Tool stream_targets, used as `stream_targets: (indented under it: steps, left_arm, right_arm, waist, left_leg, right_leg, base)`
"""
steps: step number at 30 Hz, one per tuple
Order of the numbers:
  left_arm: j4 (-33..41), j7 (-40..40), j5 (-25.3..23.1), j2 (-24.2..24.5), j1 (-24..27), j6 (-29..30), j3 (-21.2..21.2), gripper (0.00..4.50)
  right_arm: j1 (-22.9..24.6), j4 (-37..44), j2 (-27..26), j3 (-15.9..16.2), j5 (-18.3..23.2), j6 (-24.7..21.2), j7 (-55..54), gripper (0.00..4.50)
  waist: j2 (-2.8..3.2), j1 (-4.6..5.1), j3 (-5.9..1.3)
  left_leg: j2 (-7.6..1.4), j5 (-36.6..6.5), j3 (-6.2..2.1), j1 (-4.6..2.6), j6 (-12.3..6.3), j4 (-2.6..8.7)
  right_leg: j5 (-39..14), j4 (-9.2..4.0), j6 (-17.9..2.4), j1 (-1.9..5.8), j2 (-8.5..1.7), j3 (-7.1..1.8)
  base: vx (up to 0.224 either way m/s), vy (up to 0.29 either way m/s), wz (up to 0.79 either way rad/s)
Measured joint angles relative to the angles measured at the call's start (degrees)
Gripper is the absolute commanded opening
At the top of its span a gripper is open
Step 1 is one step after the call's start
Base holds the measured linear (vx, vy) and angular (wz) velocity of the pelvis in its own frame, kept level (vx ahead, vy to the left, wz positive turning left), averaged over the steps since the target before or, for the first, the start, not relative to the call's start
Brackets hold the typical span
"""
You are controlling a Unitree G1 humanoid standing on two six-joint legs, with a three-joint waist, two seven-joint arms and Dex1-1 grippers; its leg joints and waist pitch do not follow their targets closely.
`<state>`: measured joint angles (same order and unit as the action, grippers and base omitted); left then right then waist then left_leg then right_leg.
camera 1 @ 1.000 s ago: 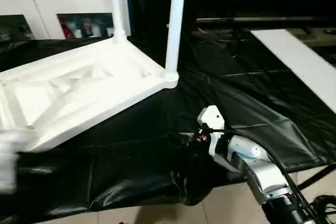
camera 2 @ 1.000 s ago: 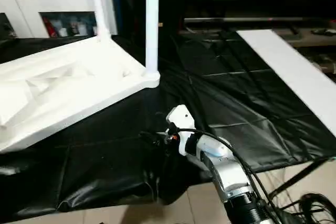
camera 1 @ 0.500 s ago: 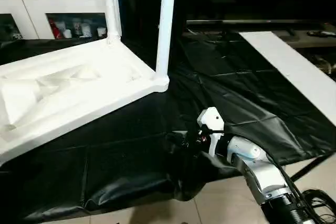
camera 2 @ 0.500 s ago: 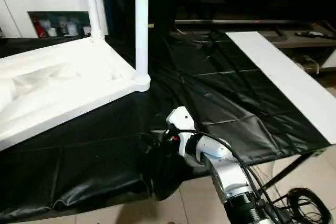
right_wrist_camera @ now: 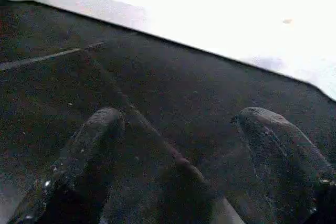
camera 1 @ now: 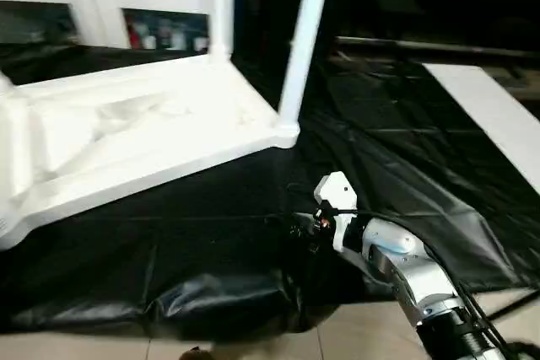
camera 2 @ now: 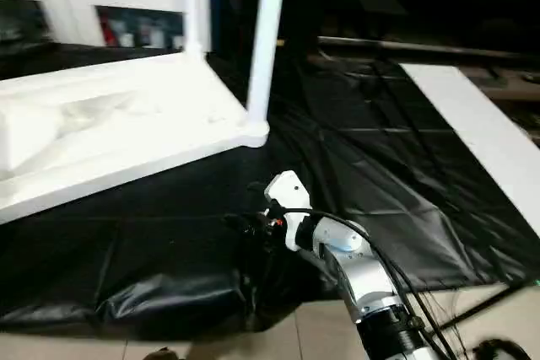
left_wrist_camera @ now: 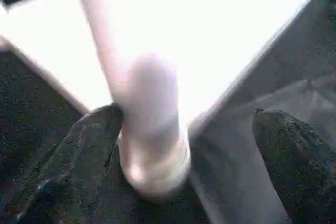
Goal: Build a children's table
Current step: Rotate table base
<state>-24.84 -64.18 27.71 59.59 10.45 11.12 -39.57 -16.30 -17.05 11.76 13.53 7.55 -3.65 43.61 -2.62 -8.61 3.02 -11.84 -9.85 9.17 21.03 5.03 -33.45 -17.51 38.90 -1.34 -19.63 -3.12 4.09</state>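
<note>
Your children's table lies upside down on the black-sheeted bench, at least 3 legs up, as before. Left gripper, blurred at the edge 1 second ago, now spreads wide around a leg. Right gripper stays wide, empty.

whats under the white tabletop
The tabletop lies upside down on a black sheet, at least three legs standing up from its corners. What the sheet covers beneath cannot be seen.
</note>
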Motion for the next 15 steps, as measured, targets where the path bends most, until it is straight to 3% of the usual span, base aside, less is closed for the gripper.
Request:
stream_targets:
  steps: [2, 8, 12, 15]
  left_arm:
    - [-0.3, 1.3, -0.2, -1.5, -2.4, -1.2, 0.5, 4.43]
    - [-1.6, 2.5, 0.9, -7.5, -9.3, -3.5, 2.7, 4.43]
    - [0.5, 1.8, 2.9, -9.2, -9.2, -2.0, 4.0, 4.43]
    - [11.3, -1.8, 7.8, -11.5, -5.3, 3.8, 6.7, 4.43]
  right_arm:
    - [0.0, -0.3, -0.3, 0.0, -0.4, 0.2, -0.1, 3.79]
    - [-0.3, -1.7, -1.5, 0.2, -0.5, 1.2, -0.6, 3.79]
    - [-0.4, -2.2, -1.6, 0.3, -0.6, 1.7, -0.7, 3.79]
    - [-3.6, -7.0, -2.2, 0.2, -3.3, 1.4, -4.8, 3.79]
  waist:
    - [-0.01, 0.47, -0.01]
    - [-0.29, 0.66, -0.16]
    - [-0.46, 0.67, -0.24]
    - [-0.45, 0.49, -0.23]
  left_leg:
    - [0.01, 0.0, 0.18, 0.03, -0.04, -0.05]
    - [-0.02, 0.0, 0.38, 0.00, -0.07, -0.07]
    - [-0.03, 0.0, 0.43, -0.01, -0.08, -0.08]
    - [-0.01, -0.1, 0.59, -0.01, -0.13, -0.13]
  right_leg:
    - [0.1, -0.08, 0.1, -0.01, -0.01, -0.16]
    - [0.2, -0.11, 0.2, -0.06, -0.03, -0.28]
    - [0.2, -0.11, 0.2, -0.06, -0.03, -0.30]
    - [0.2, -0.12, 0.1, -0.08, -0.10, -0.37]
  base:
    - [0.000, 0.000, 0.00]
    - [0.000, 0.000, 0.00]
    - [0.000, 0.000, 0.00]
    - [0.000, 0.000, 0.00]
